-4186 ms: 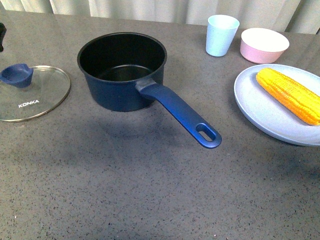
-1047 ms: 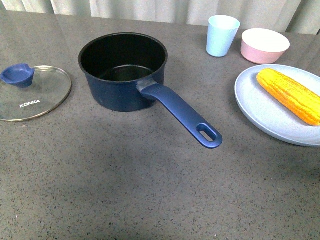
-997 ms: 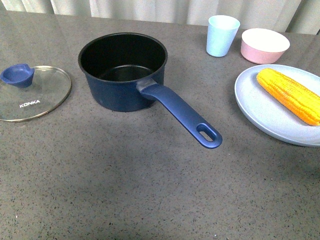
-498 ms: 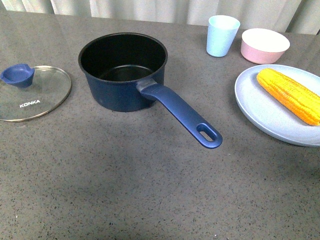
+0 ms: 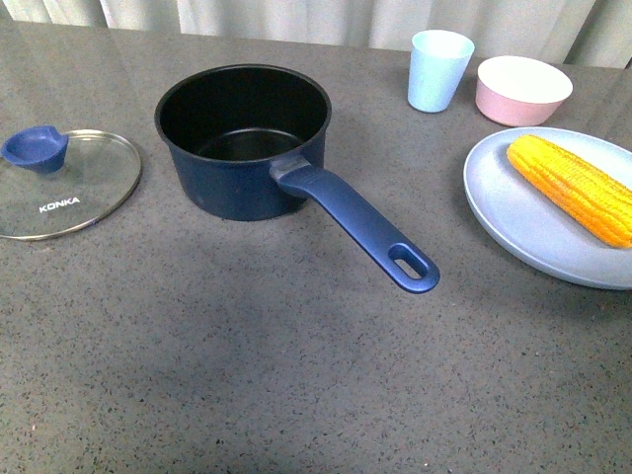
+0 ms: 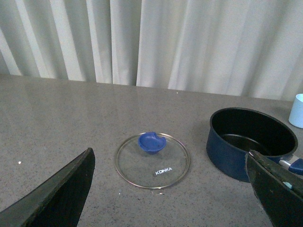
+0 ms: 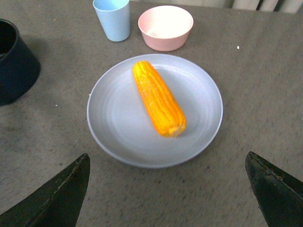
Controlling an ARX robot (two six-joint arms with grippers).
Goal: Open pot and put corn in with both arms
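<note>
The dark blue pot [image 5: 242, 138] stands open and empty, its long handle [image 5: 360, 227] pointing toward the front right. Its glass lid [image 5: 61, 184] with a blue knob lies flat to the pot's left. The yellow corn [image 5: 571, 188] lies on a pale blue plate [image 5: 513, 217] at the right. Neither arm shows in the front view. My left gripper [image 6: 173, 196] is open and empty, well back from the lid [image 6: 152, 160] and the pot [image 6: 251, 142]. My right gripper [image 7: 168, 198] is open and empty, above the table short of the plate [image 7: 118, 118] with the corn [image 7: 158, 98].
A light blue cup [image 5: 437, 69] and a pink bowl [image 5: 522, 89] stand behind the plate; both also show in the right wrist view, the cup [image 7: 111, 18] and the bowl [image 7: 165, 26]. White curtains hang behind the grey table [image 5: 296, 375].
The scene is nearly unchanged. About four seconds ago a dark arm part showed at the far left edge near the lid; it is gone from the front view.
</note>
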